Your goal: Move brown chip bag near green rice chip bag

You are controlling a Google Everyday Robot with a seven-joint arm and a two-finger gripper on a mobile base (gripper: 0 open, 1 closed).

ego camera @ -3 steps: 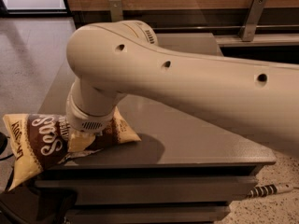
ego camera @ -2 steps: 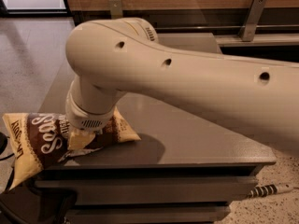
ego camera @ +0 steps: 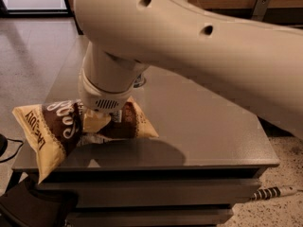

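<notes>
One brown chip bag [ego camera: 59, 129] hangs in my gripper just over the near left corner of the bench [ego camera: 213, 136]. Its long axis runs left to right along the front edge, and its left end juts past the corner. My tool [ego camera: 100, 121] sits on the bag's middle, straight under my wrist. It is pinching the bag. I have one arm, so there is no choice of side. Farther back, one small round thing [ego camera: 139, 82] peeps out behind my arm, too hidden to name. No green rice chip bag is in sight. I judge it lies behind my arm, so the carry likely goes away from the near edge.
</notes>
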